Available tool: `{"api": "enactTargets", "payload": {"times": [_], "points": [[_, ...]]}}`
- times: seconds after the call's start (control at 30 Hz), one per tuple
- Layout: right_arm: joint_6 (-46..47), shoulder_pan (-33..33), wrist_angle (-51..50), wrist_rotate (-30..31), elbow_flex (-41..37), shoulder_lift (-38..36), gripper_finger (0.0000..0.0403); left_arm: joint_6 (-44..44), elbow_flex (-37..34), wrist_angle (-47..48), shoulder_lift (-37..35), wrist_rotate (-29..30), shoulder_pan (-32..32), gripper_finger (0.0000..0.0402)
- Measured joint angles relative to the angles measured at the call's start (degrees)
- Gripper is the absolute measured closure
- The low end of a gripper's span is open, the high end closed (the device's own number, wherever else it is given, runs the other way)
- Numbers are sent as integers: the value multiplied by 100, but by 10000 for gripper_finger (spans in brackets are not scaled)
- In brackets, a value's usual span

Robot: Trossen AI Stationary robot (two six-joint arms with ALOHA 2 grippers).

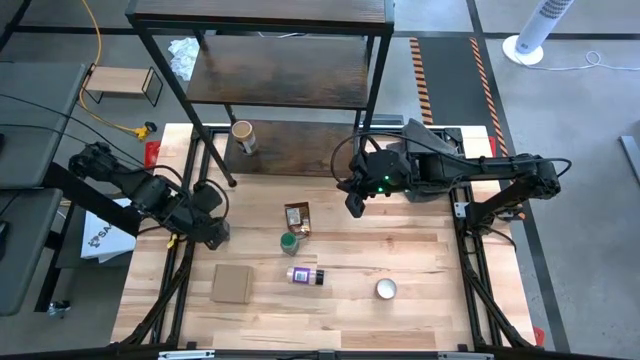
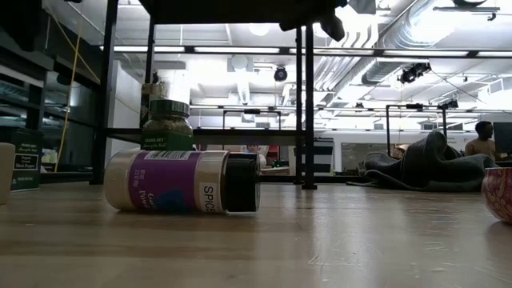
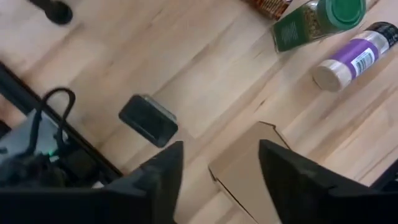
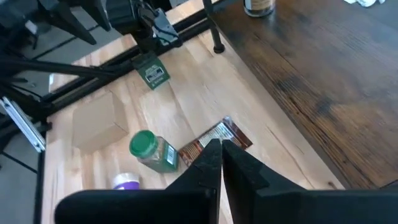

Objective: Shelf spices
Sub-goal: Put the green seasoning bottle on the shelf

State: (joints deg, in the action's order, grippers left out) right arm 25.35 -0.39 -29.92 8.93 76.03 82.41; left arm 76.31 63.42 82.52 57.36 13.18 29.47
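Note:
The shelf (image 1: 275,70) stands at the table's far edge, and a tan-lidded jar (image 1: 242,137) stands upright on its lowest board. On the tabletop lie a brown-orange pouch (image 1: 297,216), a green-lidded jar (image 1: 289,242) and a purple-labelled jar (image 1: 305,275), which rests on its side (image 2: 180,182). A small dark tin (image 3: 148,119) stands upright on the wood by the left frame rail. My left gripper (image 3: 217,155) hovers open well above it, pointing down, with nothing between the fingers. My right gripper (image 4: 221,144) hangs shut above the table, right of the pouch (image 4: 214,142).
A brown cardboard box (image 1: 231,283) lies near the front left, partly under my left gripper's view (image 3: 255,168). A round red-patterned bowl (image 1: 386,289) sits front right. A small pale wood stand (image 1: 122,82) is off the table, far left. Black frame rails (image 1: 190,180) run along the table's left side.

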Motion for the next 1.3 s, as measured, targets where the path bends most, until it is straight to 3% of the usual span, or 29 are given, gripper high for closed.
{"api": "enactTargets", "payload": {"times": [0.27, 0.67, 1.03, 1.17, 1.3], "points": [[-254, 1, -78, 0, 0, 0, 384, 957, -412, -22, 2, -435, 37, 121], [-337, -10, -76, 0, 0, 0, 383, 2998, -1055, -62, 0, -670, 37, 115], [-210, -38, -4, -47, 0, 20, 383, 3257, -1207, -396, 0, -495, 24, 115], [106, 27, 738, -478, 0, 341, 379, 3174, -1207, -429, 0, -493, 24, 115], [25, 188, 1615, -681, 0, 799, 340, 3158, -1207, -445, 0, -525, 24, 115]]}}
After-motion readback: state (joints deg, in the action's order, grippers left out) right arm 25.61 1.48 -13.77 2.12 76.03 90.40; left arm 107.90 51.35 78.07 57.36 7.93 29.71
